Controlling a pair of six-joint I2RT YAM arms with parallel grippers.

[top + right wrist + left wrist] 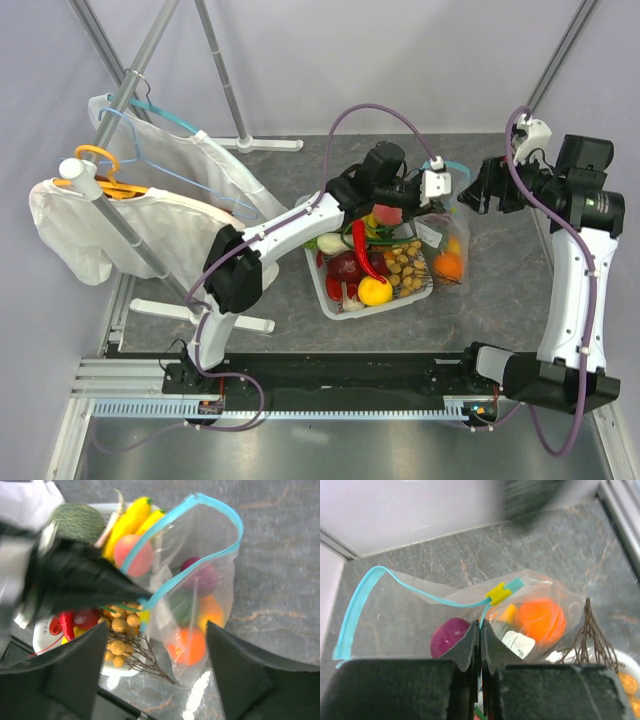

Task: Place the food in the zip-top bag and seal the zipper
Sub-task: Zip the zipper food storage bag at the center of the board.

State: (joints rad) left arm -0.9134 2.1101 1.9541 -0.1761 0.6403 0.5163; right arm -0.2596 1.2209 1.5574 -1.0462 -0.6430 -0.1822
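Observation:
The clear zip-top bag lies right of the white tray; it also shows in the left wrist view and the right wrist view. Inside it are a round orange, a purple piece, a yellow-orange piece and a green lime. The teal zipper gapes in an open loop, with a yellow slider on it. My left gripper is shut on the zipper strip near the slider. My right gripper is open and empty above the bag, close to my left gripper.
The tray holds more toy food: a melon, yellow pieces, a peach, a red chilli, a lemon and a twiggy cluster of tan balls. A clothes rack with hangers and white garments stands at the left.

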